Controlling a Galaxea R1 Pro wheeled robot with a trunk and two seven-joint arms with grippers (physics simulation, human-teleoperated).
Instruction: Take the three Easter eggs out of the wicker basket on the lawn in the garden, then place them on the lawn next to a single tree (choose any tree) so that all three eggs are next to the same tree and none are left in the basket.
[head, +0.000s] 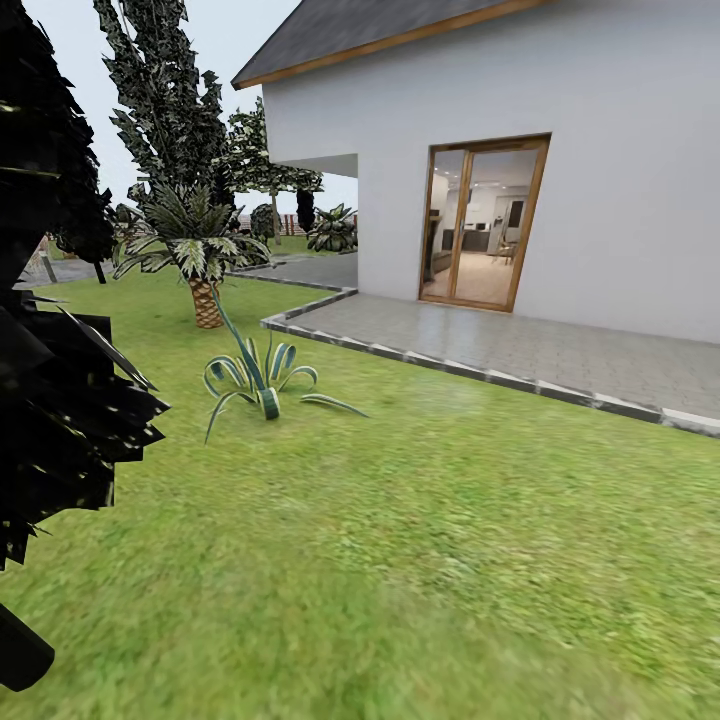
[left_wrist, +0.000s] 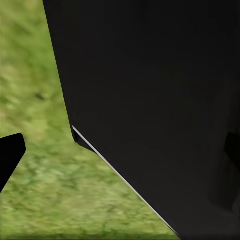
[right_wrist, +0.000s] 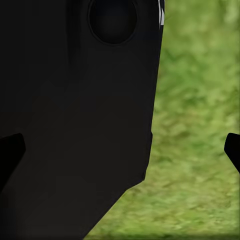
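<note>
The head view looks across the lawn (head: 420, 540), short green grass that fills the lower half of the picture and runs back toward the left. A spiky striped plant (head: 262, 378) grows from the grass left of centre, and behind it, further back, stands a small palm (head: 200, 255) with a woven-looking trunk. A white house (head: 560, 120) with a grey roof takes up the right and top; a wood-framed glass door (head: 485, 225) in its wall opens onto a grey paved patio (head: 540, 345), whose pale kerb meets the lawn's far edge. A tall, ragged dark tree (head: 165, 90) rises behind the palm, and black jagged foliage (head: 50, 300) crowds the left edge, close to the camera. In the left wrist view a large black body (left_wrist: 160, 100) covers most of the picture, with grass beside it and a dark fingertip (left_wrist: 10, 155) at one edge. The right wrist view shows a similar black body (right_wrist: 75, 125) with a round hollow, grass beyond it, and dark fingertips (right_wrist: 10, 152) at both edges, spread wide with nothing between them. Whether the left gripper is released or clenched, I cannot tell.
</note>
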